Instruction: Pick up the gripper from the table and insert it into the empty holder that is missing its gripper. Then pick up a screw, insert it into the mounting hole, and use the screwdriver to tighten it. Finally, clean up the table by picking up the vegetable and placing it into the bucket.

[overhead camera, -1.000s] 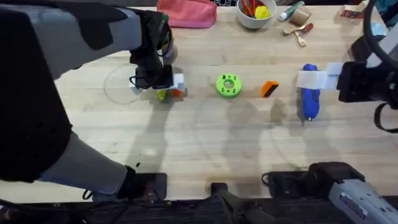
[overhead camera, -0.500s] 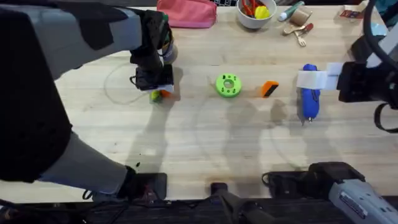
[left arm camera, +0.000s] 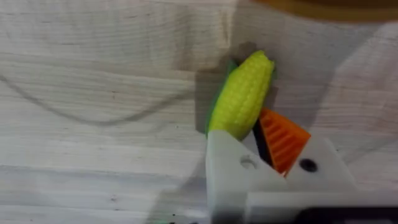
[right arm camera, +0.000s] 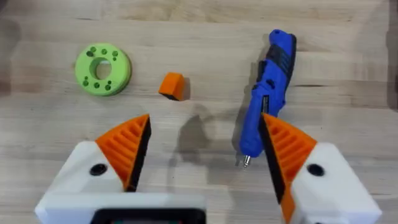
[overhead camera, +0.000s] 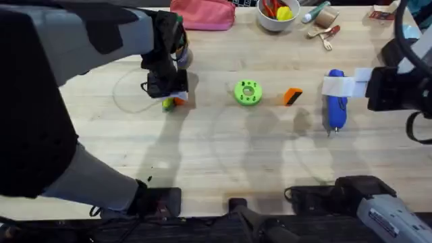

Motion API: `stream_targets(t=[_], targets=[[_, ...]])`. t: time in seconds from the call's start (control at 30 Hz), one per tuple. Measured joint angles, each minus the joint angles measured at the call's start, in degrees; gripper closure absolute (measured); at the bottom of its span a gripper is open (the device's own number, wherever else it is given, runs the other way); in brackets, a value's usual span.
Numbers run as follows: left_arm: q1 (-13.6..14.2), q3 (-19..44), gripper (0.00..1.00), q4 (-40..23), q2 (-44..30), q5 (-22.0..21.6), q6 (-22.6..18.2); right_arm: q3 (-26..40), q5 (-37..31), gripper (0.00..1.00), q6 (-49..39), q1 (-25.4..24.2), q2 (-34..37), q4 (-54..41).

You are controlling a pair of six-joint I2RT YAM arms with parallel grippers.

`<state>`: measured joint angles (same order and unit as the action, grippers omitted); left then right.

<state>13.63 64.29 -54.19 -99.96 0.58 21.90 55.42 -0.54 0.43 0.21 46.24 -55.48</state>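
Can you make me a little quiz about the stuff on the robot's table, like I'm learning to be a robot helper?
1. Pick one: what does the left gripper have just beyond its fingers? A) the vegetable B) a fork C) a toy carrot
2. True or false: the right gripper is shut on the screwdriver.
3. Fill in the blank: seen from overhead, the small orange gripper lies on the table between the green disc and the ____.

Key: 1 is A. 2 is false: its fingers stand wide apart, and the screwdriver lies on the table. 3 is the screwdriver.
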Motion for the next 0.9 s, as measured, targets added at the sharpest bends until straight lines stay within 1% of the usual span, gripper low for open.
stream_targets(t=[0.27, 0.6, 0.7, 0.9], targets=[[0.0, 0.4, 0.985, 0.2, 0.0, 0.0, 0.0, 0.0, 0.0, 0.007, 0.0, 0.0, 0.0, 0.0], [0.0, 3.1, 0.985, -0.8, 0.3, 0.0, -0.1, 0.0, 0.0, 0.007, 0.0, 0.0, 0.0, 0.0], [0.0, 3.2, 0.985, -0.9, 2.9, 0.0, -0.7, 0.0, 0.0, 0.008, 0.0, 0.0, 0.0, 0.0], [0.0, 3.3, 0.985, -0.9, 13.0, 0.0, -2.9, 0.0, 0.0, 0.009, 0.0, 0.0, 0.0, 0.0]])
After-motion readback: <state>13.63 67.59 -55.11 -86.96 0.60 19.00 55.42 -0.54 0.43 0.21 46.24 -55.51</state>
